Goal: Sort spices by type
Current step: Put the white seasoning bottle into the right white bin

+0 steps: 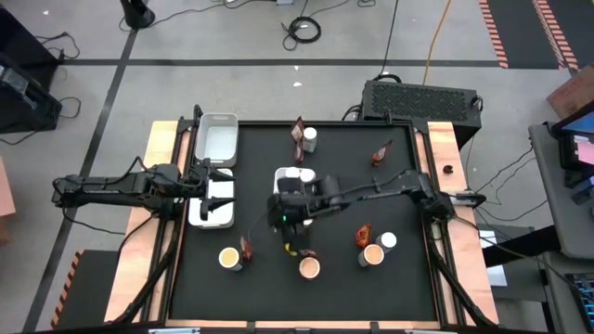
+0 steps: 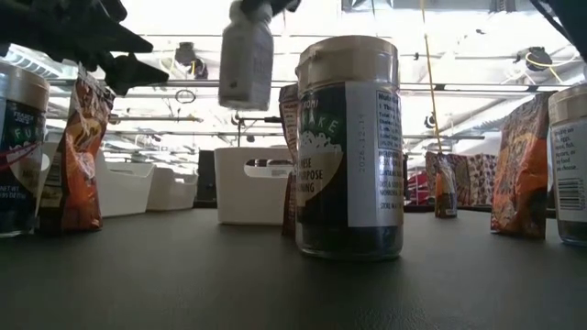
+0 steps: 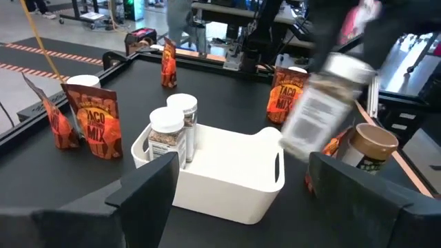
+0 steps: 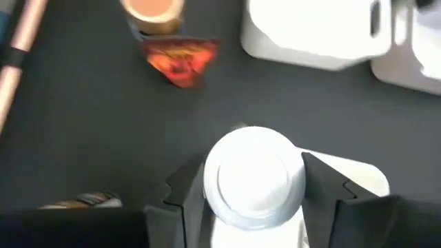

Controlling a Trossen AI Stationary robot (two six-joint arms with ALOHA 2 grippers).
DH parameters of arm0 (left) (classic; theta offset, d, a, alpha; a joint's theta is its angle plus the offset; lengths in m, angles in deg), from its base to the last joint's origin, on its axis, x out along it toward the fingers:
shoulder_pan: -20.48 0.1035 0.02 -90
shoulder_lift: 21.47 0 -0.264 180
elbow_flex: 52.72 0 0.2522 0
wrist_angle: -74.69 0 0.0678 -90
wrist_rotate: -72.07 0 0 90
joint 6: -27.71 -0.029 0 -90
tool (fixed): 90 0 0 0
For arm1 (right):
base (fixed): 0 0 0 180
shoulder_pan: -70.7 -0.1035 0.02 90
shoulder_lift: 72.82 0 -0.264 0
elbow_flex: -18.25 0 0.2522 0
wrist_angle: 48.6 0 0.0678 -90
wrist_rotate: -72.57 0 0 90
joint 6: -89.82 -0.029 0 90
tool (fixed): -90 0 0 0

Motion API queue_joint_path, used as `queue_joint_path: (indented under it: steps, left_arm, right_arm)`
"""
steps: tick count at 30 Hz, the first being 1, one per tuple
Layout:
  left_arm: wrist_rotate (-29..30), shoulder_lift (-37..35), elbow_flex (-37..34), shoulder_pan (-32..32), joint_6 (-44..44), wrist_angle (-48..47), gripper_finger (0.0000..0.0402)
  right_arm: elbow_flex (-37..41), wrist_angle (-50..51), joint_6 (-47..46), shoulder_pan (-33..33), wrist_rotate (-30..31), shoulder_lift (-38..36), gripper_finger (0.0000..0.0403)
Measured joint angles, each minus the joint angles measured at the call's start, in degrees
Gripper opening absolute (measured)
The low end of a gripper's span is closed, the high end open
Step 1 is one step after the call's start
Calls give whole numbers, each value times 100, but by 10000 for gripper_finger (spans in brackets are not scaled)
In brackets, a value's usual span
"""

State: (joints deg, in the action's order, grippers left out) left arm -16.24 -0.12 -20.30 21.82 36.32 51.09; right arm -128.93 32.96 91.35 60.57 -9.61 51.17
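Holding a little white-capped jar (image 4: 255, 176) up in the air, the right gripper (image 4: 255, 189) pinches it just under the cap.

It looks light, hard and slippery, so grip its sides. It hangs beside the white tray (image 3: 227, 180), at the tray's 6 o'clock seen from overhead; two jars (image 3: 172, 127) stand inside. The left gripper (image 3: 255, 200) waits wide open at 9 o'clock.

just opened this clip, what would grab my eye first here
The right gripper holds a white-capped jar in the air near the middle of the table, close to a white tray that already holds two such jars. In the low view a spice jar with a tan lid stands close up, and taco mix packets stand scattered around the black table.
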Motion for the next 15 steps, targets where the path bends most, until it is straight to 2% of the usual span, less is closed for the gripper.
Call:
queue_joint_path:
  steps: [9, 15]
  left_arm:
    - [-6, 1, 0, 0, -15, -17, 327]
    - [-30, -1, 0, 0, -49, -129, 327]
  right_arm:
    - [11, 282, 283, 595, -147, 76, 143]
    - [333, 370, 19, 866, -190, 74, 145]
